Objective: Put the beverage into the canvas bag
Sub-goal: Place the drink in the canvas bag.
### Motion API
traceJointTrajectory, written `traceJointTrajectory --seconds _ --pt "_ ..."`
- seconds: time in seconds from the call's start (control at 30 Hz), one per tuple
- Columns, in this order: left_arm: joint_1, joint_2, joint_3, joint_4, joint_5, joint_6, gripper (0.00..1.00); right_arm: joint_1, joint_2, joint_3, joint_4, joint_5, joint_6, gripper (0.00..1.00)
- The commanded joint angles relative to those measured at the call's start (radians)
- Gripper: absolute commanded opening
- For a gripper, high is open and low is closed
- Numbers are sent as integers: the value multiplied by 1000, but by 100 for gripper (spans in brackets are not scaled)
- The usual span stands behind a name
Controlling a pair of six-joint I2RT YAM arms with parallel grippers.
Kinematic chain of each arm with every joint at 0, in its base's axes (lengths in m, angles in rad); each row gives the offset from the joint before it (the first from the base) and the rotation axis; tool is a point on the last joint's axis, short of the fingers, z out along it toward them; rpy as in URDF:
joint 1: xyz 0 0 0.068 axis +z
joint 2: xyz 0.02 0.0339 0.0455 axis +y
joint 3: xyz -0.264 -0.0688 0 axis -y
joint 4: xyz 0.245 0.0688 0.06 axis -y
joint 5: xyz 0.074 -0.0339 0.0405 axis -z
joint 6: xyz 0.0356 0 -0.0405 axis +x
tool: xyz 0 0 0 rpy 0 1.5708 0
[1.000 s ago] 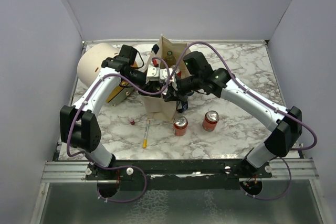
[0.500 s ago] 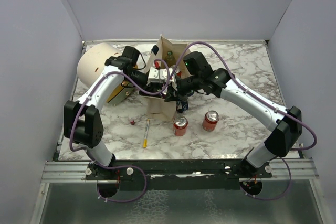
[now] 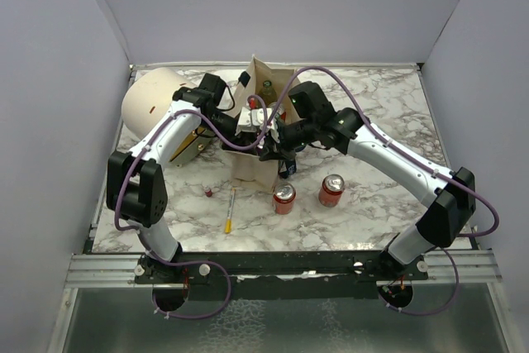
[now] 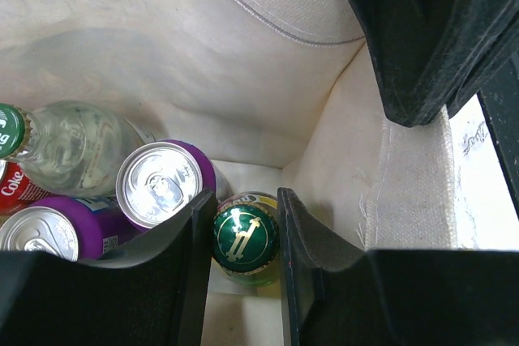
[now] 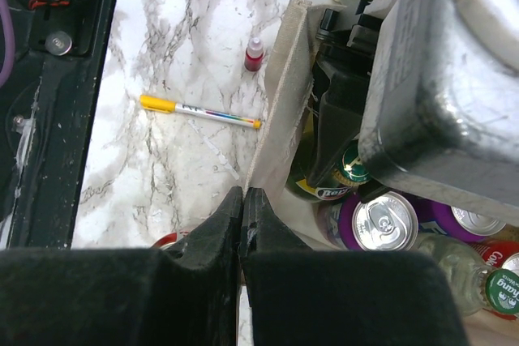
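Two red cans [image 3: 284, 198] [image 3: 331, 190] beside canvas bag [image 3: 248, 173]

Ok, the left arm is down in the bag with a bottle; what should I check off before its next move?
1. Bag mouth held open: ok. The right end effector is shut on the canvas bag at its rim.
2. Grip on the green-capped bottle: ok. The left end effector pinches its cap from both sides.
3. Bottle inside the bag: ok, beside a purple can.
4. Bottle resting on the bag floor: cannot tell.
5. All drinks packed: not ok. Two red cans stand on the table.
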Motion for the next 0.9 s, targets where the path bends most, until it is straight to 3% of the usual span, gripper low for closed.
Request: traceJointTrajectory --seconds 0.0,0.87 --pt "1 43 -15 -70 -82 15 19 3 -39 -17 -26 20 -11 1" --pt "-5 51 -1 -103 -93 27 55 3 -44 -26 -18 38 -8 1"
